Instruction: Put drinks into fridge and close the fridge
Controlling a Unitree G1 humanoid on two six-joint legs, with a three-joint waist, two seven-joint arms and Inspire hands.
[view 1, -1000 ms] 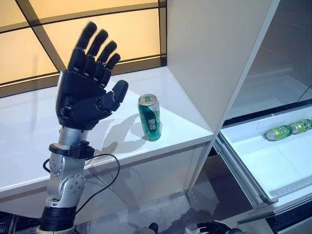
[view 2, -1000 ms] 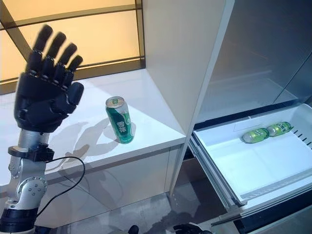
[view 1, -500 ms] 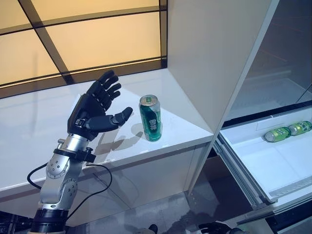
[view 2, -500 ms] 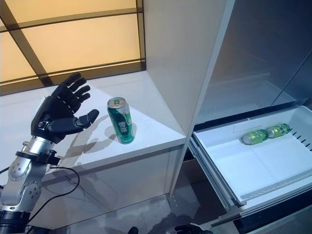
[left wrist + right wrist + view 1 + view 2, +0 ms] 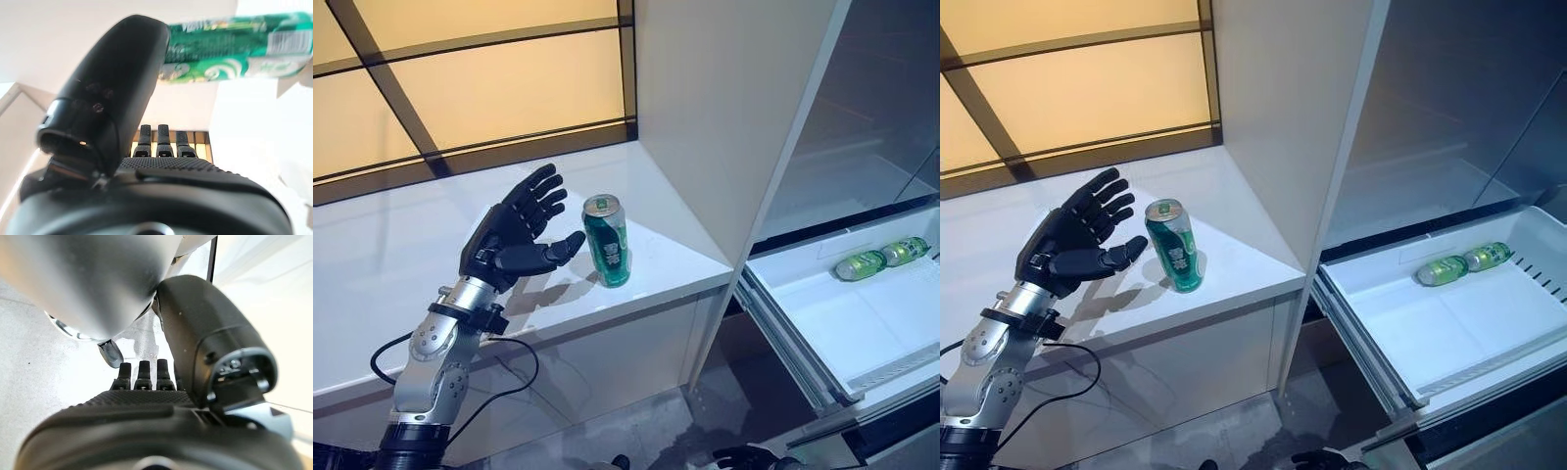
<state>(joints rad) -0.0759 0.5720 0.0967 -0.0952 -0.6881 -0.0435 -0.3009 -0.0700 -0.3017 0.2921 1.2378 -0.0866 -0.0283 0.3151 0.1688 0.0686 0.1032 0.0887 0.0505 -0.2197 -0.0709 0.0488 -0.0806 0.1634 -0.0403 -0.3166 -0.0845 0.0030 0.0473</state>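
Note:
A green drink can [image 5: 608, 240] stands upright on the white counter [image 5: 382, 264], near its right front corner. My left hand [image 5: 514, 238] is just left of the can with fingers spread and thumb pointing at it, a small gap between them; it is open. In the left wrist view the can [image 5: 234, 46] shows past the thumb [image 5: 112, 93]. Two green bottles [image 5: 879, 258] lie in the pulled-out white fridge drawer [image 5: 822, 333] at the right. My right hand [image 5: 744, 458] hangs low by the floor, fingers straight in its wrist view [image 5: 142, 377].
A tall white fridge side panel [image 5: 724, 127] rises right of the can, between counter and fridge interior [image 5: 871, 147]. A window with dark frames [image 5: 460, 88] backs the counter. Grey floor [image 5: 636, 431] lies below.
My left hand has dropped from high above the counter and moved right, and is still moving, now close beside the can. The camera has shifted slightly.

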